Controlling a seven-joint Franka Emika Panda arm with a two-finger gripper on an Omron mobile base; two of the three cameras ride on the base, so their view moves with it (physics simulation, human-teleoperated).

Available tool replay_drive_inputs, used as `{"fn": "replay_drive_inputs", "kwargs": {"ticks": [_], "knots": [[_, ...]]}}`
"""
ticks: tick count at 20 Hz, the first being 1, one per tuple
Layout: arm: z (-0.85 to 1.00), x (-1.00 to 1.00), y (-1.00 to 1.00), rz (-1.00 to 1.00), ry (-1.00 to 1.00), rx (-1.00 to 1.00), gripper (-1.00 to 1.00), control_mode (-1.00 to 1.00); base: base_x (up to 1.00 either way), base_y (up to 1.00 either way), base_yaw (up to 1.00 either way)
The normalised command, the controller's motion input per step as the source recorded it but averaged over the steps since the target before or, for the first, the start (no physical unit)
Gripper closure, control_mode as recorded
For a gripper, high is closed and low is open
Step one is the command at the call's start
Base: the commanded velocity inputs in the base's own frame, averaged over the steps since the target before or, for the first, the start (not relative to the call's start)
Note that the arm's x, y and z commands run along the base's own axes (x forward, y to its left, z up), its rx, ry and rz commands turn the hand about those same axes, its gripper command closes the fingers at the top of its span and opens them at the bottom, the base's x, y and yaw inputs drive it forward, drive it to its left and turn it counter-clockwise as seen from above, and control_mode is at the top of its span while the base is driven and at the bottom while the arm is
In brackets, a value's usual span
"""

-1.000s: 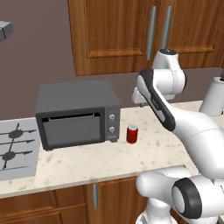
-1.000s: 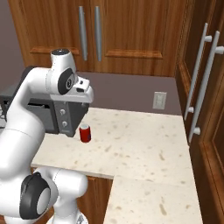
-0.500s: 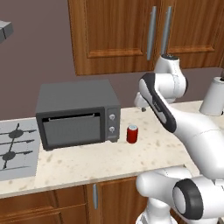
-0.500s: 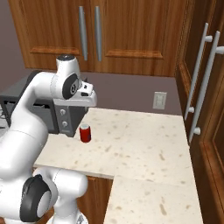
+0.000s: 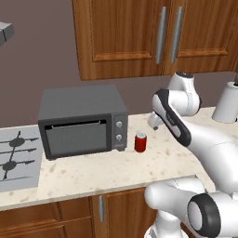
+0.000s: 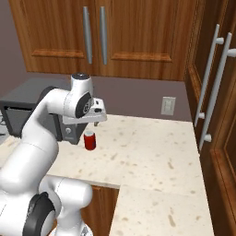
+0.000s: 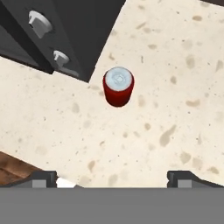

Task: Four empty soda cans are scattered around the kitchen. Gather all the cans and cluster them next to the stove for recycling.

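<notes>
One red soda can (image 5: pixel 140 142) with a silvery top stands upright on the speckled counter, just right of the dark oven. It also appears as soda can (image 6: pixel 90 139) and soda can (image 7: pixel 118 86). My gripper (image 7: pixel 112 178) hangs above the can, a little behind it, open wide with nothing between its fingertips. The hand is seen as gripper (image 5: pixel 154 124) and gripper (image 6: pixel 96 120). The stove (image 5: pixel 16 158) lies at the counter's left end, beyond the oven.
A dark countertop oven (image 5: pixel 83 121) with two knobs stands between can and stove; its corner is close to the can as oven (image 7: pixel 65 30). A white cylinder (image 5: pixel 228 102) stands at the far right. Wooden cabinets (image 6: pixel 106 37) hang above. A tall cabinet (image 6: pixel 216 101) bounds the counter's right.
The hand has come down and shifted slightly right, closer above the can. The can has not moved and the jaws stay open.
</notes>
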Motion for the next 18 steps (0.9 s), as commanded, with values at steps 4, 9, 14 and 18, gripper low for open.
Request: {"fn": "replay_drive_inputs", "kwargs": {"ticks": [4,9,14,18], "knots": [[-0.31,0.14,0.04,0.14,0.04,0.0,-1.0,-1.0,0.0,0.0,0.0],[-0.25,0.33,0.17,0.12,0.08,-0.06,-1.0,-1.0,0.0,0.0,0.0],[-0.12,0.39,0.04,0.11,0.12,-0.02,-1.0,-1.0,0.0,0.0,0.0],[-0.18,0.32,0.0,0.12,0.1,0.0,-1.0,-1.0,0.0,0.0,0.0]]}}
